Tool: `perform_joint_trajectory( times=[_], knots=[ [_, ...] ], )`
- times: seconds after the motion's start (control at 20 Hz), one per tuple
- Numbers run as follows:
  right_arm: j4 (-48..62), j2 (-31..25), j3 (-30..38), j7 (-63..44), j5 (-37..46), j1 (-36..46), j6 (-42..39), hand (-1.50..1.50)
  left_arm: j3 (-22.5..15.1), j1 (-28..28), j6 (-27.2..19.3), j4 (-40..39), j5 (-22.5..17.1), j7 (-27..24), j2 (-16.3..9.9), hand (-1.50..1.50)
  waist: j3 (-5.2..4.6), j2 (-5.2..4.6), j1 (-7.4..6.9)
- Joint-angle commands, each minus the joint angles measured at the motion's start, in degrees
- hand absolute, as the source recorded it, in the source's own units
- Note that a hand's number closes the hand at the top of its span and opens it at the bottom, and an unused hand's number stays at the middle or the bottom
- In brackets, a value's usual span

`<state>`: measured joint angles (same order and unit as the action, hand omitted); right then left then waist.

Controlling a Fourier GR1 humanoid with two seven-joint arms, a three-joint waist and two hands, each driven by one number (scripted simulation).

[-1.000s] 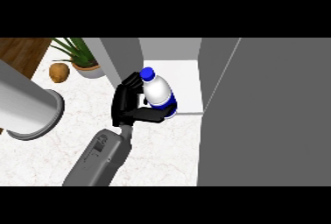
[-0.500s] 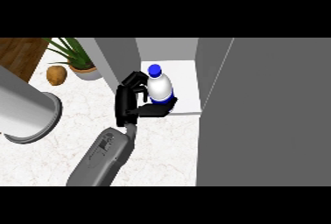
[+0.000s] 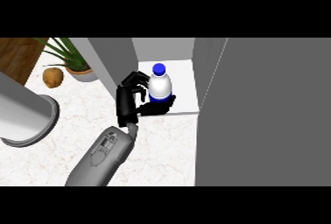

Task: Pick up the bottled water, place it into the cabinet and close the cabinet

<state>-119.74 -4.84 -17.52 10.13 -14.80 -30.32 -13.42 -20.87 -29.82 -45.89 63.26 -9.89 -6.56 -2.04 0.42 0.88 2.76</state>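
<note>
Your left hand [image 3: 129, 103] is curled round the bottled water [image 3: 160, 85], upright at the cabinet [image 3: 177, 103] floor's front edge. Placing step: next, let go, withdraw, then shut the door [image 3: 271, 109].

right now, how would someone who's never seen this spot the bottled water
Find the open cabinet with the white floor, between grey panels. At its front edge stands the bottled water, with a black hand curled round it. It is the only white bottle with a blue cap.
</note>
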Motion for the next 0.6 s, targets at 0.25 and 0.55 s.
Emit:
perform_joint_trajectory(
  times=[0.25,0.55],
  knots=[
    [1.9,0.5,0.4,-0.1,0.4,2.7,0.3,-1.5,0.7,-14.1,3.5,-13.6,3.6,2.7,-6.1,1.5,-0.43,-2.48,1.94],
    [0.4,-0.6,0.3,0.7,-0.7,0.9,-1.2,-1.5,-1.3,-14.4,-2.2,-17.6,7.2,3.1,-6.5,-1.5,-0.43,-2.41,2.95]
  ],
)
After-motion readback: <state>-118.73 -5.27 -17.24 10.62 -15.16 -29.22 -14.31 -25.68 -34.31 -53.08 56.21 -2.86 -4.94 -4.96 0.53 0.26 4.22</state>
